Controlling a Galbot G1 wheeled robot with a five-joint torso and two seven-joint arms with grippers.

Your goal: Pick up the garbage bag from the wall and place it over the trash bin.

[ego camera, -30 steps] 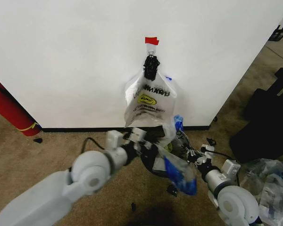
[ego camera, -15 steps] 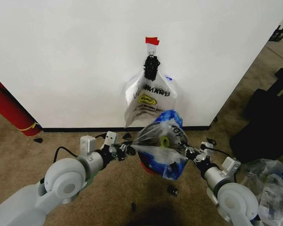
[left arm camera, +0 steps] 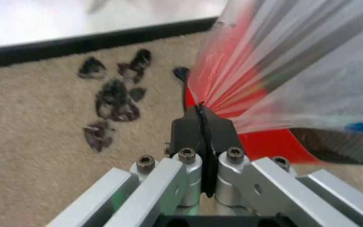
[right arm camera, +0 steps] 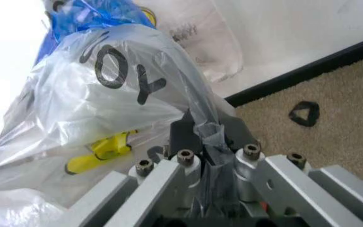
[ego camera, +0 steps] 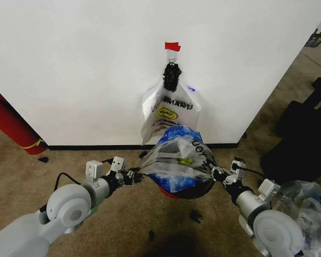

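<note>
The garbage bag (ego camera: 179, 158), translucent white with black letters, a yellow face and blue patches, is stretched wide between both grippers above the trash bin (ego camera: 195, 190), whose red base (ego camera: 167, 191) peeks out below. My left gripper (ego camera: 136, 174) is shut on the bag's left edge; the left wrist view shows the pads (left arm camera: 202, 120) pinching gathered film (left arm camera: 295, 71) beside the red bin base (left arm camera: 263, 142). My right gripper (ego camera: 217, 172) is shut on the right edge, with plastic bunched between its fingers (right arm camera: 205, 128) below the bag (right arm camera: 106, 90).
A second printed bag (ego camera: 170, 113) hangs on the white wall (ego camera: 85, 69) from a black clip under a red tape tab (ego camera: 172, 46). A red fire extinguisher (ego camera: 8, 126) leans at left. Clear plastic bags (ego camera: 305, 206) and black gear (ego camera: 302, 142) crowd the right. Small dark scraps (left arm camera: 112, 101) lie on the carpet.
Both grippers have drawn apart, the left one moving left and back toward me. The bag has gone from a crumpled bundle to a wide, taut spread over the bin.
</note>
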